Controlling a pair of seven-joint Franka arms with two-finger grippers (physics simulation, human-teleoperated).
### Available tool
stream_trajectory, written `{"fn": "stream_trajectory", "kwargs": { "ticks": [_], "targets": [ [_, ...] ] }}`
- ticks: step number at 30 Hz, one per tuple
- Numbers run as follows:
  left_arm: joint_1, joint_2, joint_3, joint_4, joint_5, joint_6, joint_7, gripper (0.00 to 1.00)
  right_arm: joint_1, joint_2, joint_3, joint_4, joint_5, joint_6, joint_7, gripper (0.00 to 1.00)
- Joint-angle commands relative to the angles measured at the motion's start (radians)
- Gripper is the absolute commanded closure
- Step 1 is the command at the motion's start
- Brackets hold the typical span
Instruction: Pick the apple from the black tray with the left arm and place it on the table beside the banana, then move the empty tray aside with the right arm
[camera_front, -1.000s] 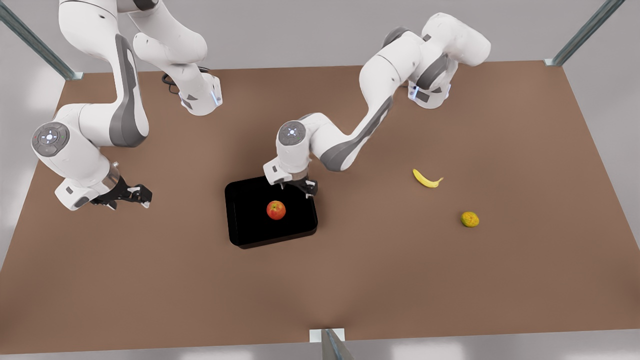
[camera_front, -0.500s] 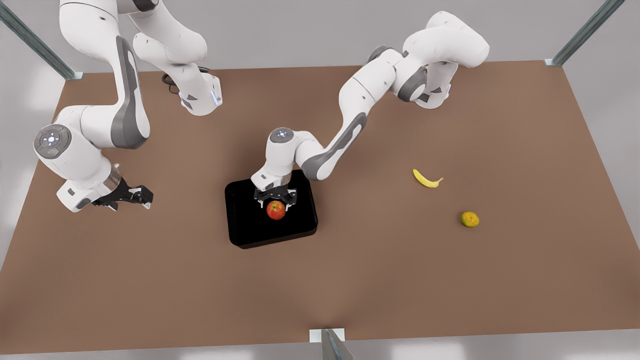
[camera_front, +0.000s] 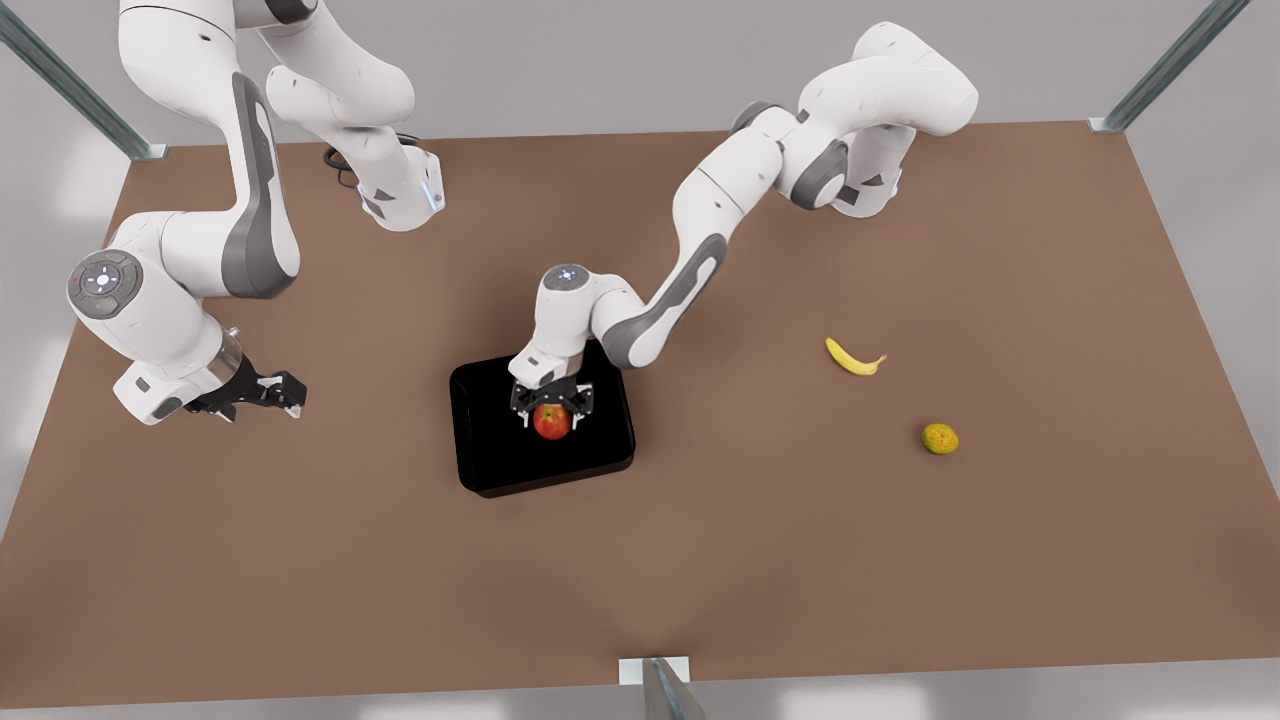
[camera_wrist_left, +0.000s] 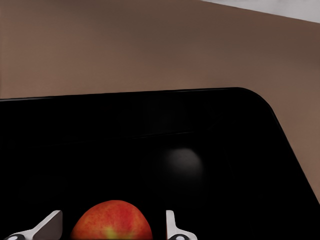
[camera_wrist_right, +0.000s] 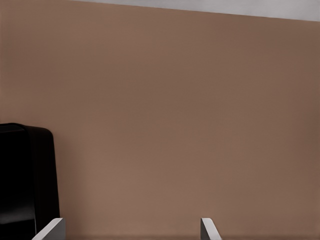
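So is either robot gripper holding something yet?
Not yet. The left gripper sits open around the small round red-orange apple in the glossy black tray, fingers apart from its sides. The right gripper waits open, empty.

One apple (camera_front: 551, 422), one black tray (camera_front: 490, 460), one banana (camera_front: 853, 358), one yellow-green round fruit (camera_front: 939, 438). Two white arms, each with one black gripper: left gripper (camera_front: 550, 412), right gripper (camera_front: 281, 392). One brown tabletop (camera_front: 800, 560).
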Motion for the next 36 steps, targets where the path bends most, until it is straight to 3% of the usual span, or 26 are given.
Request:
{"fn": "stream_trajectory", "kwargs": {
  "ticks": [1, 14, 18, 21, 25, 30, 36],
  "targets": [
    [-0.002, 0.002, 0.003, 0.001, 0.003, 0.004, -0.15, 0.0, 0.0, -0.001, 0.0, 0.001, 0.001, -0.001, -0.002, 0.0],
    [-0.028, 0.036, 0.031, 0.001, 0.003, 0.005, -0.15, 0.01, 0.002, 0.002, 0.0, 0.001, 0.001, -0.001, -0.002, 0.0],
    [-0.028, 0.037, 0.031, -0.001, 0.003, 0.007, -0.15, 0.25, 0.002, 0.002, 0.0, 0.001, 0.001, -0.001, -0.002, 0.0],
    [-0.027, 0.028, 0.033, -0.001, 0.005, 0.002, -0.144, 0.26, 0.002, 0.002, 0.0, 0.001, 0.001, -0.001, -0.002, 0.0],
    [-0.027, -0.021, 0.027, -0.004, -0.004, -0.059, -0.139, 0.26, 0.002, 0.002, 0.0, 0.001, 0.001, -0.001, -0.002, 0.0],
    [0.039, -0.139, 0.016, -0.015, -0.265, -0.252, 0.183, 0.26, 0.002, 0.002, 0.0, 0.001, 0.001, -0.001, -0.002, 0.0],
    [0.255, -0.346, 0.017, -0.097, -0.474, -0.519, 0.598, 0.25, 0.002, 0.007, 0.0, 0.001, 0.001, -0.001, -0.002, 0.0]
  ]
}}
